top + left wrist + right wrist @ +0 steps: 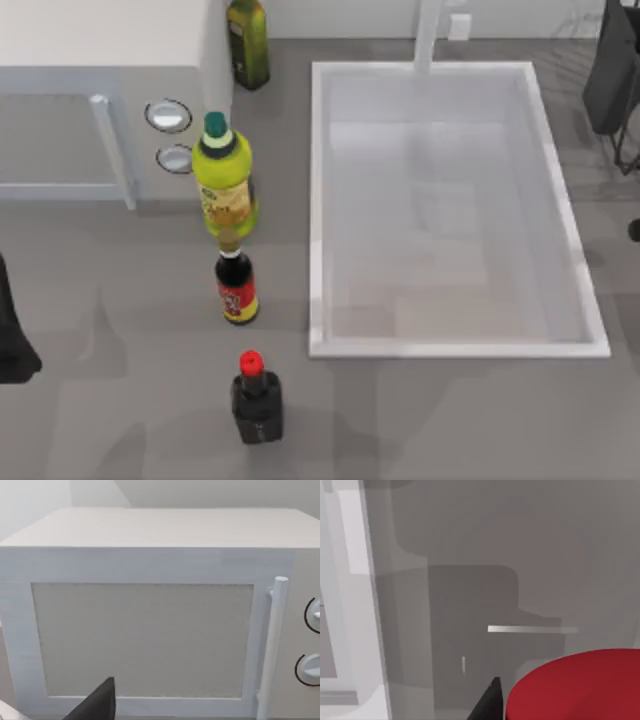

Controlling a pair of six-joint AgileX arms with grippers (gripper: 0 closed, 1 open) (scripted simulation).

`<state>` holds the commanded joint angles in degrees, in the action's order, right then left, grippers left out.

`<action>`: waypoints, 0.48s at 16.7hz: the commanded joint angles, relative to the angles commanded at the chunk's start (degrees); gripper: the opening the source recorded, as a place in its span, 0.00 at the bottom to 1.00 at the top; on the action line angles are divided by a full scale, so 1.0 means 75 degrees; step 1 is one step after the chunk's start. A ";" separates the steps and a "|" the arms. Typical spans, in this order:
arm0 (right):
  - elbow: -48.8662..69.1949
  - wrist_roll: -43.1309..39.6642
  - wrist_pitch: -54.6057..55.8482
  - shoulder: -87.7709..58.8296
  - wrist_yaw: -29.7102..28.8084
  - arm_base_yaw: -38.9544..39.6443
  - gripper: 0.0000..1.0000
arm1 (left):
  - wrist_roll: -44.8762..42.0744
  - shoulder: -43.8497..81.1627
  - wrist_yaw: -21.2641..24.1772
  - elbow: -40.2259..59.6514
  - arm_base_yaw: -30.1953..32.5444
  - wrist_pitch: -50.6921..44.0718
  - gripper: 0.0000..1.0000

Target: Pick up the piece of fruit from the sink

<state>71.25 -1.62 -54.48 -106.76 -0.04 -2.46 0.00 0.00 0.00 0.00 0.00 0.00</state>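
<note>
Piece of fruit point(580, 685) was smooth, matte, bright red, at lower right of right wrist view; both grippers' finger state: cannot tell; sink point(320, 200) white-rimmed.

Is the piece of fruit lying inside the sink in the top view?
No. From above, the sink has only its pale bare bottom inside the white rim, with no red lump on it.
</note>
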 joint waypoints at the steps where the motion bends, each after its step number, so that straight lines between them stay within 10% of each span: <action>1: 0.0000 0.0000 0.0000 0.0000 0.0000 0.0000 0.23 | 0.0000 0.0000 0.0000 0.0000 0.0000 0.0000 1.00; 8: 0.0000 0.0000 0.0000 0.0000 0.0000 0.0000 0.75 | 0.0000 0.0000 0.0000 0.0000 0.0000 0.0000 1.00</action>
<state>71.25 -1.62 -54.48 -106.76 -0.04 -2.46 0.00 0.00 0.00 0.00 0.00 0.00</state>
